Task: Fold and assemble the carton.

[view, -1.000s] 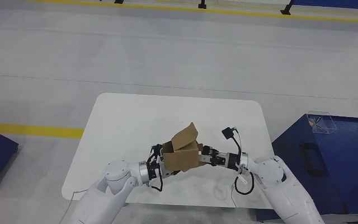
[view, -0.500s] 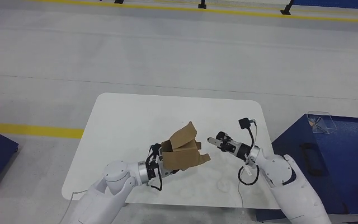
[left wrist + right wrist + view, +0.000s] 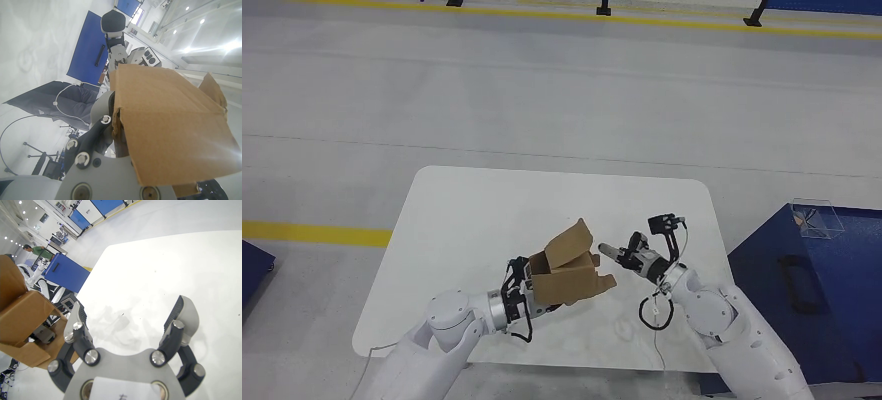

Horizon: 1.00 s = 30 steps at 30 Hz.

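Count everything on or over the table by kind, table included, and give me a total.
carton: 1
end effector: 2 (left end effector shut on the carton, right end effector open)
table: 1
Total: 4

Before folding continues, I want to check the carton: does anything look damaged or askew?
Yes. The carton, held by the left gripper, has a torn, frayed corner at a fold near the jaws, and one flap sticks up tilted.
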{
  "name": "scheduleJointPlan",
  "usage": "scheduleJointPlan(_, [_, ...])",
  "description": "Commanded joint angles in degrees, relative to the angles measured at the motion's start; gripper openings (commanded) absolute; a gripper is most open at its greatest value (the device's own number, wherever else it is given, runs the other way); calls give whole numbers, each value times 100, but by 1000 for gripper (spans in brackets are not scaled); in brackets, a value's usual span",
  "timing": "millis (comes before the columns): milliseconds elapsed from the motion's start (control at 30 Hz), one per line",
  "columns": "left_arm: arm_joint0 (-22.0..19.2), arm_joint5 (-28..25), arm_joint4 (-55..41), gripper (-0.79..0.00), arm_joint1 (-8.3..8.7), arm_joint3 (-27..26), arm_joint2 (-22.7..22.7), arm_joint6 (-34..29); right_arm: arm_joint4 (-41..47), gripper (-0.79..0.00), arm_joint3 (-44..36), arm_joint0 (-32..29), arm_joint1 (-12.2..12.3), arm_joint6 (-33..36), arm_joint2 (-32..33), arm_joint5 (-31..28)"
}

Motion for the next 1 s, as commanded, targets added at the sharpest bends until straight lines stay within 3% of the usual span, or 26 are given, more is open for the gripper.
scheduleJointPlan(0, [12,16,6,-785,0,-3,-10,34,-48,0,-56,-6,-11,72,-51,-3])
scheduleJointPlan(700, [180,-21,-11,-785,-30,-138,-20,380,-478,0,-588,-391,-47,192,-58,-62])
scheduleJointPlan(967, [253,-23,-103,-785,-28,-176,-63,266,-295,0,-465,-549,-9,-21,446,-104])
